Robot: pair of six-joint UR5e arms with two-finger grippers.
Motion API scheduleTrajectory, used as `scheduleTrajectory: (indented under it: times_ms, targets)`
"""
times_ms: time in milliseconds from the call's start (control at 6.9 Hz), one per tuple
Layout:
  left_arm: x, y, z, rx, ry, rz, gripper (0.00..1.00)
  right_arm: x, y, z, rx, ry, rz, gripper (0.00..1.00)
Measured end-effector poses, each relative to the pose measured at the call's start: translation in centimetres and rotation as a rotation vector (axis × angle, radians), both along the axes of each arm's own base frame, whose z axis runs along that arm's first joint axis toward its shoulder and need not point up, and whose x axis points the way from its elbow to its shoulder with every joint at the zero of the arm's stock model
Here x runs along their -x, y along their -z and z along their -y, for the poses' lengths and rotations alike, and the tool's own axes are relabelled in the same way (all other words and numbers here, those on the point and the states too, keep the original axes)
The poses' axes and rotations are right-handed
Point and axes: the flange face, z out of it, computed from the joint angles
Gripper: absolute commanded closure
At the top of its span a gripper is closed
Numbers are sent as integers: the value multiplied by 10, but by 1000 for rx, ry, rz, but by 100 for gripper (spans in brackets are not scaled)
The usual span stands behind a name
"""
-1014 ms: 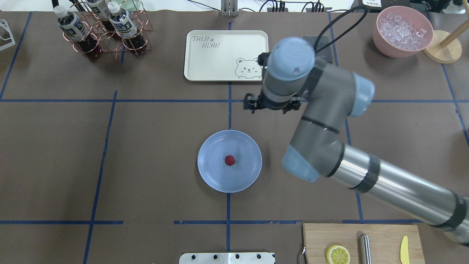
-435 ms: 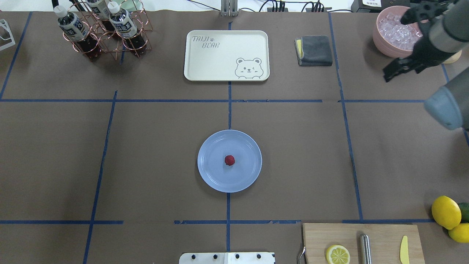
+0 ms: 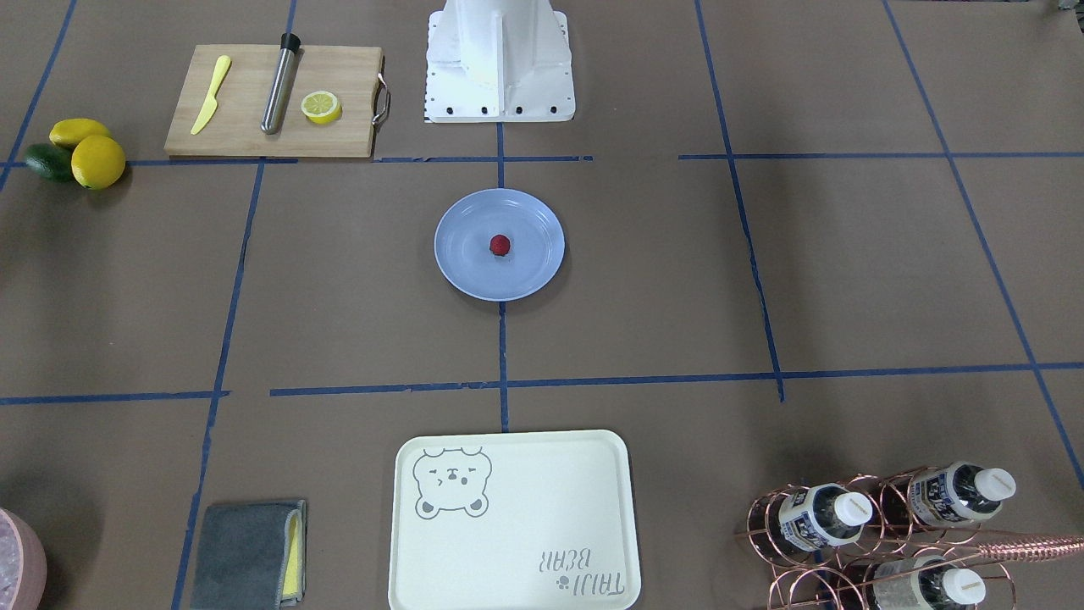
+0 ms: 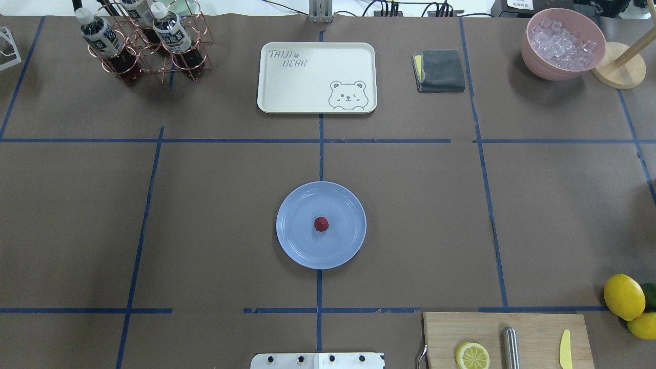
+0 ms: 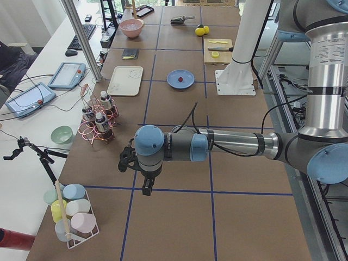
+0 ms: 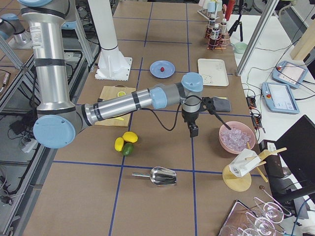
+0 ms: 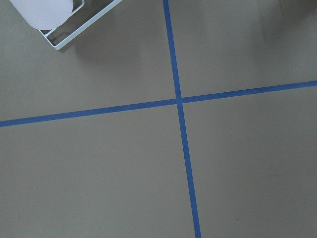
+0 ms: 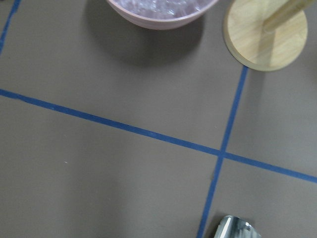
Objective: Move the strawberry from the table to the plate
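Clearly, the tiny bumpy red strawberry (image 4: 321, 224) lies near the middle of the round glossy light-blue plate (image 4: 297, 248) on the brown-paper worktop (image 4: 205, 205). The left claw (image 5: 145, 187) and the right claw (image 6: 193, 131) hang well apart from it, both spread open.

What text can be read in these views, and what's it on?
"TAIJI BEAR": printed on the cream tray, next to a bear drawing; it reads upside down in the front-facing view.
Labels on the bottles: there is print, but it is too small to read.
Label on the left arm: too blurred to read.
No other text is legible.
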Motion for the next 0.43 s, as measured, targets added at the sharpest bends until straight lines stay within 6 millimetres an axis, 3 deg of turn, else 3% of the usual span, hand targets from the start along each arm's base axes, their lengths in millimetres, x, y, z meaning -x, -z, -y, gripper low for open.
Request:
scheduleTrajectory:
  times_ms: [290,435]
  targets:
    - [-1,4,2,-9,-2,-1,0,-42,-69,-55,124,-68,-25,0]
    - [-3,8,4,-17,-8,1,0,-51,-86,-68,161,-88,-17,0]
